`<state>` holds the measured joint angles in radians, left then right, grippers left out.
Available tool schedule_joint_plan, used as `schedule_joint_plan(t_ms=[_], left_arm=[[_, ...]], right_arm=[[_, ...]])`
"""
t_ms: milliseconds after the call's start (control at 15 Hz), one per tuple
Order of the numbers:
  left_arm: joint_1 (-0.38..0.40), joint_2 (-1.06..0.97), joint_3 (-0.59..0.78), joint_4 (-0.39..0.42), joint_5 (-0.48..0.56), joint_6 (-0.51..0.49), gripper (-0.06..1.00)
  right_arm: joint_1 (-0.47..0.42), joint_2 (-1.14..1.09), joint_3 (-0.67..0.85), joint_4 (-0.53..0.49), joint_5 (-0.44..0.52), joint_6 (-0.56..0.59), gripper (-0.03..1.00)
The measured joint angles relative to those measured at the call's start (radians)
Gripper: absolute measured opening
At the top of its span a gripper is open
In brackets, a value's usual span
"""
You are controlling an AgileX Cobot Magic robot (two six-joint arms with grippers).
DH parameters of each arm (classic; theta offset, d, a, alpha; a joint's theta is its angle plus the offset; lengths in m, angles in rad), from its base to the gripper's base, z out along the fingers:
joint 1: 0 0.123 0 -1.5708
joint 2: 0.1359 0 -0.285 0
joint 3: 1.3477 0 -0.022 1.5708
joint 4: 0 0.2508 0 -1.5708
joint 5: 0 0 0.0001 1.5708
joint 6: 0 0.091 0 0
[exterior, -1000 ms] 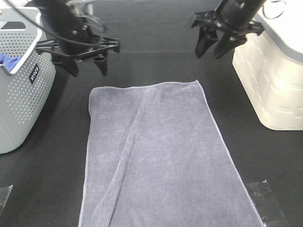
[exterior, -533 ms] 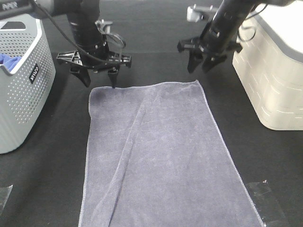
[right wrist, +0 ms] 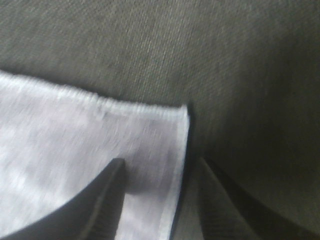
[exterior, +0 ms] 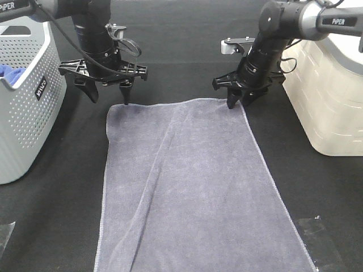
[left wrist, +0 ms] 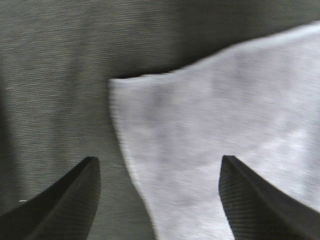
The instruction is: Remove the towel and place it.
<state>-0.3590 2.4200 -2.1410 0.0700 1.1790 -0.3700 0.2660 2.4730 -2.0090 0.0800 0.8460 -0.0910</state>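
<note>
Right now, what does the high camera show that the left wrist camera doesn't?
Only the high view: most of the towel spread flat, a grey basket holding a blue cloth, a white bin, and the right jaws at the towel's far right corner. Only the left wrist view: the close look between the left jaws, one tip over the towel, the other over the black table. Both: the left jaws wide open at the towel's far left corner.

The left arm (exterior: 93,25) is matte black with looping black cables (exterior: 129,45). The right arm (exterior: 282,22), also black, bears "PiPER" lettering (exterior: 334,21) and a grey bracket (exterior: 229,46). The left end effector (exterior: 109,95) and right end effector (exterior: 240,102) carry tapered, finely ribbed black fingers (left wrist: 65,205).
</note>
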Motion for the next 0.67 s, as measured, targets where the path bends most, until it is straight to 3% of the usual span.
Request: schedule_joint_plan(t_ms=[333,400,467,533,667], left_arm=[[0.0,0.0,0.0,-0.001,-0.006,0.003,0.65],[0.0,0.0,0.0,-0.002,-0.009,0.004,0.65],[0.0,0.0,0.0,-0.002,-0.011,0.004,0.65],[0.0,0.0,0.0,-0.002,-0.013,0.003,0.65],[0.0,0.0,0.0,-0.002,-0.032,-0.012,0.65]], right_arm=[[0.0,0.017,-0.003,-0.004,-0.012,0.0,0.3],[0.0,0.017,-0.004,-0.004,-0.012,0.0,0.25],[0.0,0.019,-0.009,-0.003,-0.004,0.0,0.09],[0.0,0.022,-0.013,0.002,0.004,0.0,0.0],[0.0,0.023,-0.015,0.003,0.01,0.0,0.0]])
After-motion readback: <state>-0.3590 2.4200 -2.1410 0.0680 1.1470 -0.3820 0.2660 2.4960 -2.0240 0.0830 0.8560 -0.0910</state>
